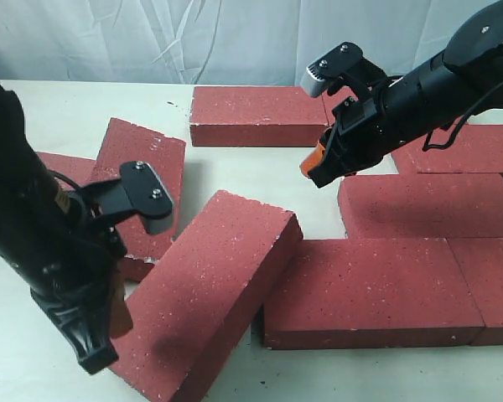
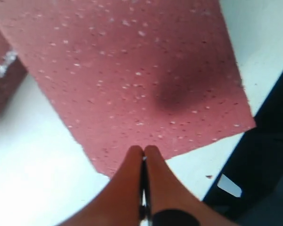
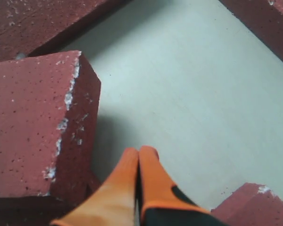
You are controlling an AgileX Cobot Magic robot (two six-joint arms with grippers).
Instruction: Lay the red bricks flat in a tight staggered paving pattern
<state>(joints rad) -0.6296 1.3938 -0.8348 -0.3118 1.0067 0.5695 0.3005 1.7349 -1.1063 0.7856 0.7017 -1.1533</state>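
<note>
Several red bricks lie on the white table. One brick [image 1: 210, 289] lies skewed in the middle, its far corner against the flat brick [image 1: 369, 289] at the front right. More flat bricks [image 1: 423, 201] sit behind that one. Another brick [image 1: 260, 113] lies at the back, and a brick [image 1: 142, 180] at the left leans on its neighbour [image 1: 63, 167]. My left gripper [image 1: 121, 318] [image 2: 144, 149] is shut and empty, its tips over the near end of the skewed brick [image 2: 132, 66]. My right gripper [image 1: 308, 166] [image 3: 140, 150] is shut and empty, above bare table beside a chipped brick [image 3: 28, 127].
A white curtain [image 1: 151, 38] hangs behind the table. In the left wrist view the table's edge [image 2: 226, 155] runs close by the skewed brick's end, with dark floor beyond it. Bare table [image 1: 243, 172] shows between the back brick and the skewed one.
</note>
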